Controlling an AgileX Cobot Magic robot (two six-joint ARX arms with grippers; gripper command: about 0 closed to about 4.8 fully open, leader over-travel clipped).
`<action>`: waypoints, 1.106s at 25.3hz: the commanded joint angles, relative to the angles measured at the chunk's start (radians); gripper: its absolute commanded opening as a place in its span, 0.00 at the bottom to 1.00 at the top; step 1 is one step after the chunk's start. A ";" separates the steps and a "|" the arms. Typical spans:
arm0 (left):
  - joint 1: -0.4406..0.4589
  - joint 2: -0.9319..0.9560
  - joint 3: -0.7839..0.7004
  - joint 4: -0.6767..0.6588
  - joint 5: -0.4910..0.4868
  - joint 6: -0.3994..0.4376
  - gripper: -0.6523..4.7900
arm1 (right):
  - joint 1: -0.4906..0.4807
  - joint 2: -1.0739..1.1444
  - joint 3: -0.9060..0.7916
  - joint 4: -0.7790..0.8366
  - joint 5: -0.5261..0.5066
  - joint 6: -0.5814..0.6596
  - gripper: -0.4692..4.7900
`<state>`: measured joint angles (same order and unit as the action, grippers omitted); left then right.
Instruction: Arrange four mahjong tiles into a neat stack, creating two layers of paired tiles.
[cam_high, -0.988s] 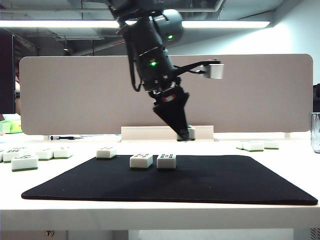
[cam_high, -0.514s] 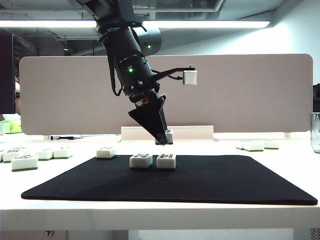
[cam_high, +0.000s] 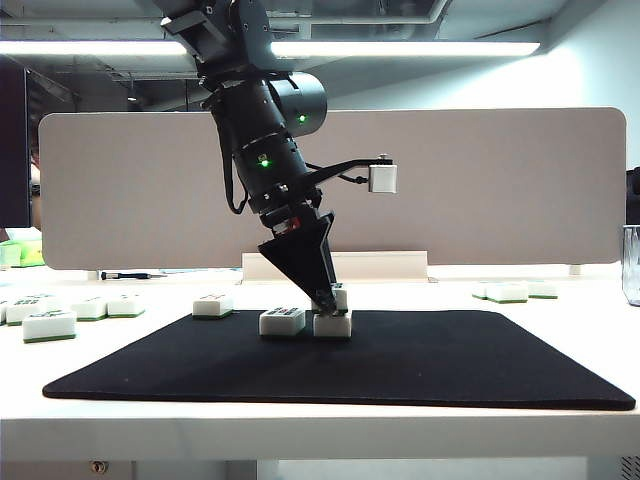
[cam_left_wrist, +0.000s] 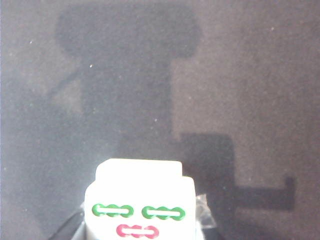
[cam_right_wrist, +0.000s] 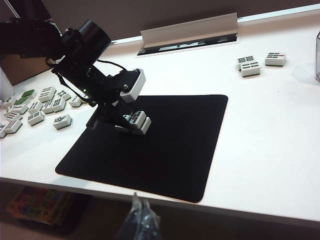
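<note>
Two mahjong tiles (cam_high: 305, 321) lie side by side on the black mat (cam_high: 450, 365), the right-hand one directly under the left gripper (cam_high: 328, 296), which is clamped on a third tile (cam_left_wrist: 139, 200) seemingly just touching the one below. Small, rigid and smooth, it wants a firm pinch across its short sides. Right gripper (cam_right_wrist: 140, 216) hangs off the table's front edge, seemingly closed and empty.

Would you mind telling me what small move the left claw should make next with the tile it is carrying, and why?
Probably ease straight down a touch, then open. The left claw holds a mahjong tile right over the right-hand tile of the pair on the black mat, apparently at or just above it; whether it touches is unclear. The right claw hangs off the table's near edge, uninvolved.
</note>
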<state>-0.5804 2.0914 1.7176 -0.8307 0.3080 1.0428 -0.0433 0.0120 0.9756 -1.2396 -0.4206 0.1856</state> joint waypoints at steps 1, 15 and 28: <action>0.000 0.000 0.003 0.010 0.013 -0.001 0.46 | 0.001 -0.012 0.000 0.010 0.000 -0.003 0.09; -0.012 -0.019 0.005 0.003 0.003 -0.004 0.66 | 0.001 -0.012 -0.001 0.009 -0.001 -0.003 0.09; -0.013 -0.053 0.005 0.002 -0.331 -0.119 0.66 | 0.001 -0.012 -0.001 0.010 -0.001 -0.003 0.09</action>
<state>-0.5945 2.0468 1.7199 -0.8303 -0.0284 0.9257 -0.0433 0.0120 0.9722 -1.2396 -0.4202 0.1856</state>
